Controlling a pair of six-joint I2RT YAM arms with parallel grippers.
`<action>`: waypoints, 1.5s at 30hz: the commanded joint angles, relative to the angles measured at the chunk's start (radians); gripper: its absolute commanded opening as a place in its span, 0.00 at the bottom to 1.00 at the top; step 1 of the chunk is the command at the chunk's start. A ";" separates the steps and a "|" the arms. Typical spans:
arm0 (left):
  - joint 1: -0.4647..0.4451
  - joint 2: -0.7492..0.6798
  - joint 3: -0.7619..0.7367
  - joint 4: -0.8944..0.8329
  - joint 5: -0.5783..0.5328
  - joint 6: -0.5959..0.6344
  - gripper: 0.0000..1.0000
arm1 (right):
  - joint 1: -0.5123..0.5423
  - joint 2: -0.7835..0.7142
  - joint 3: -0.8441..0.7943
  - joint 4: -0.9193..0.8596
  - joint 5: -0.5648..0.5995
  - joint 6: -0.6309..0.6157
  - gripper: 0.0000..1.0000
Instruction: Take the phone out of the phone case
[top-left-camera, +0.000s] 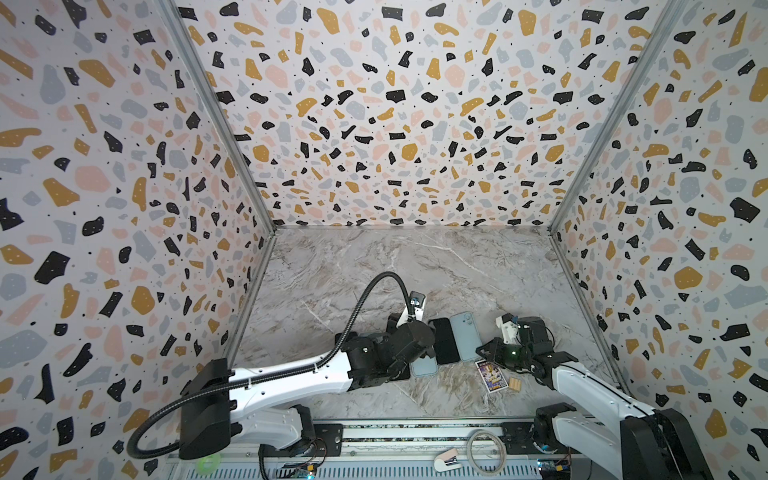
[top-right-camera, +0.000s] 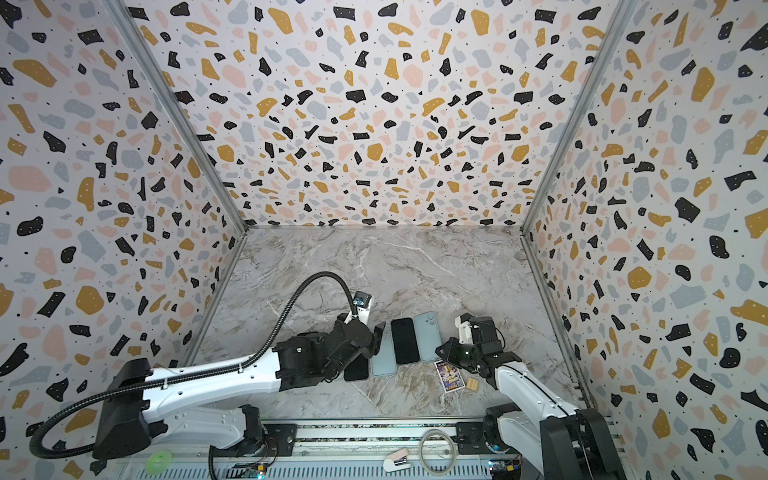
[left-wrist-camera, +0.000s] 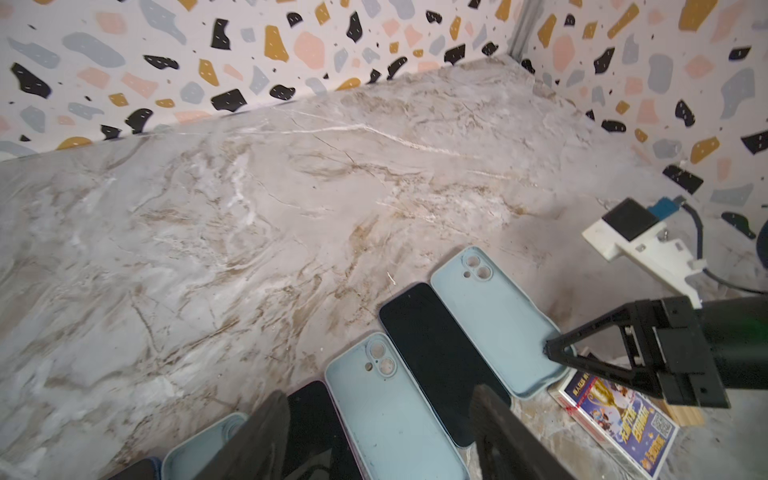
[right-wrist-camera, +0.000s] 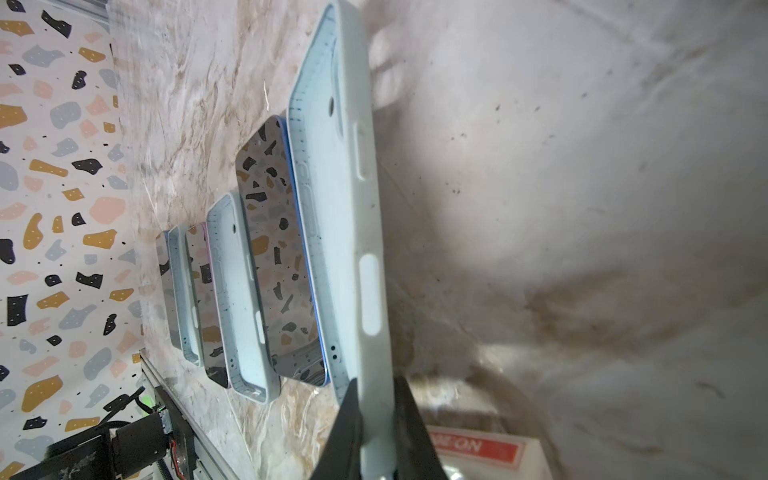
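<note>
The phone (top-left-camera: 445, 340) lies flat and screen-up on the table (top-left-camera: 415, 266), clear of the case (top-left-camera: 466, 334). The case sits just beside the phone on the right arm's side, open face up and empty. The right gripper (right-wrist-camera: 374, 386) is closed on the long side wall of the case, near the corner nearest the robot, one finger against each face of the rim. The left gripper (left-wrist-camera: 380, 395) hangs with its jaws spread wide and nothing held, above a second case (left-wrist-camera: 386, 411) and a second phone (left-wrist-camera: 316, 428) further along the row. Treat the phone as rigid, dense and glass-fronted. Its screen mirrors the walls (top-left-camera: 395, 124), so expect a slippery face. Take hold across the two long edges, not on the glass. The case looks thin, light and flexible, and its rim will likely bend under a pinch. Grip it at a corner or short end, where it should be stiffest. The table is a smooth marble-patterned surface, so flat items may slide rather than lift. Patterned walls enclose three sides. A printed box (top-left-camera: 492, 376) and a small wooden block (top-left-camera: 515, 384) lie close by the right gripper; keep clear of both.
</note>
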 joint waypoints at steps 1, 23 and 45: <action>0.024 -0.062 -0.028 -0.047 -0.082 -0.013 0.81 | -0.003 0.008 0.025 -0.025 0.007 -0.024 0.31; 0.358 -0.338 -0.169 0.014 -0.249 0.056 0.99 | -0.090 -0.163 0.289 -0.281 0.320 -0.162 0.99; 0.847 -0.182 -0.902 1.468 -0.186 0.548 0.99 | -0.049 0.178 -0.213 1.297 0.867 -0.598 0.99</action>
